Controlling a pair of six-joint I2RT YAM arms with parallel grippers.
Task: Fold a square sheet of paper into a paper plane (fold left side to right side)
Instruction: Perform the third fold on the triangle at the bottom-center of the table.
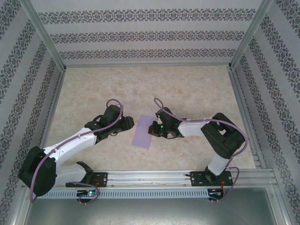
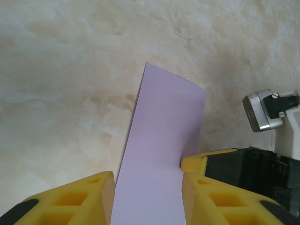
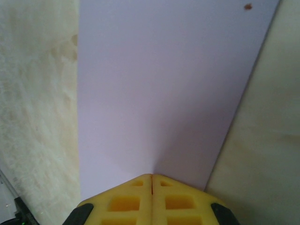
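Lavender paper (image 1: 144,131) pinched by right end effector (image 3: 151,177); left end effector (image 2: 147,183) apart.

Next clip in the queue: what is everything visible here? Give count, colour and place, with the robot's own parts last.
sheet of paper: one, lavender, a narrow strip at mid-table between the two end effectors.
table: one, beige marbled, floor of the enclosure.
walls: three, white with dark patterned bands, at left, back and right.
metal rail: one, silver, along the near edge under both arm bases.
arms: two, white and black with purple cables, reaching in from the near edge.
left end effector: one, yellow fingers, open, with nothing between them.
right end effector: one, yellow fingers, shut, at the paper's edge.
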